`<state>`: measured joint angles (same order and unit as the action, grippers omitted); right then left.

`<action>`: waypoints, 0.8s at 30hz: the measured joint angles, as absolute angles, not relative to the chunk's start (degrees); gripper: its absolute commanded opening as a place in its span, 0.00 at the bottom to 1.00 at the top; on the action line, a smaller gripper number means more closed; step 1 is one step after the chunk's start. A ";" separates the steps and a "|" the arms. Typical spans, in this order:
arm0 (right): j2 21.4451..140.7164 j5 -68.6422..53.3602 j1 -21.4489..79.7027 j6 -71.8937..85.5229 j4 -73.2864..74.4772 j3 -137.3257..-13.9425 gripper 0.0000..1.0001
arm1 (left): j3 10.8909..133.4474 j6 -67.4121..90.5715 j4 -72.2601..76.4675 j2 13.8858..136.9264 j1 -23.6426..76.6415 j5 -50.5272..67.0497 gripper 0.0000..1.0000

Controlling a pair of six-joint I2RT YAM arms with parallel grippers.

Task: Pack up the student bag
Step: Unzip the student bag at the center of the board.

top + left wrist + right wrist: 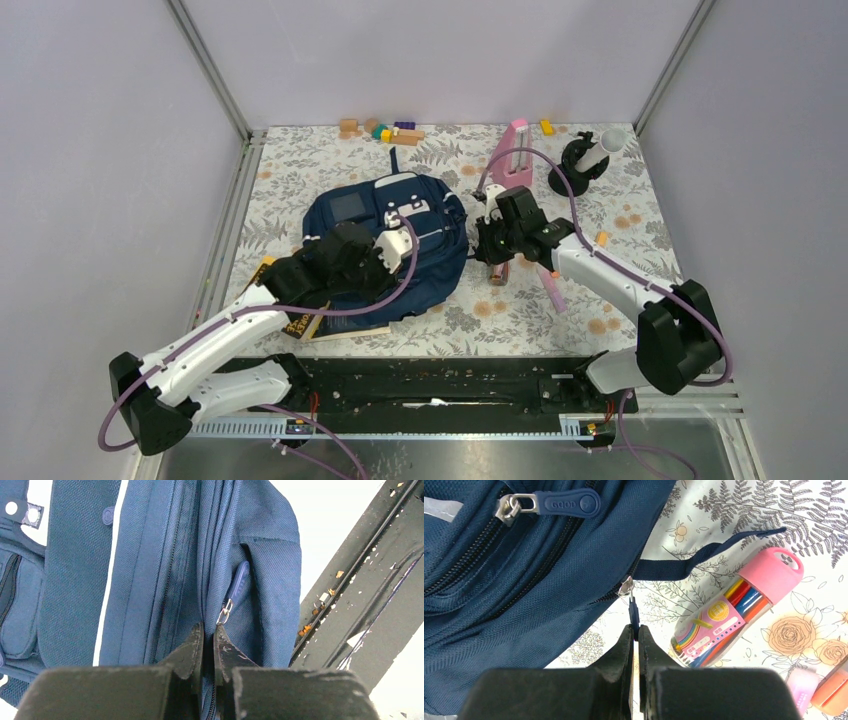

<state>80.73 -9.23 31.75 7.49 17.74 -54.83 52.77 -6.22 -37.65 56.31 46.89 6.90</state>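
Holding coloured pens, tube [724,620] lay beside student bag [440,255]; bag flat, handle toward far edge; right gripper [634,630] pinched zip pull [634,611], left gripper [209,630] closed.

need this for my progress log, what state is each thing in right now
bag: lying flat on the table, front up
left gripper: shut, tips at the bag's zip seam
right gripper: shut on a zip pull
marker tube: capped, lying on its side beside the bag
book: flat, partly under the bag
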 measured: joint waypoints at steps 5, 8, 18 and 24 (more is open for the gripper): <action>82.94 -11.33 31.22 5.37 18.61 -57.32 0.00 | 52.66 -6.42 -37.67 56.27 46.89 7.20 0.00; 84.12 -12.38 30.87 3.68 19.62 -58.89 0.00 | 52.34 -6.50 -37.67 55.79 46.83 7.40 0.00; 92.42 -18.02 29.43 -2.11 24.75 -67.16 0.00 | 51.96 -6.70 -38.37 53.74 46.78 7.92 0.00; 95.90 -20.84 29.41 -4.05 26.26 -71.20 0.00 | 51.92 -7.05 -39.07 53.43 46.78 8.51 0.00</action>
<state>95.90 -20.84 29.41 -4.05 26.26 -71.20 51.92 -7.05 -39.07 53.43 46.78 8.51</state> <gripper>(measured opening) 0.027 0.040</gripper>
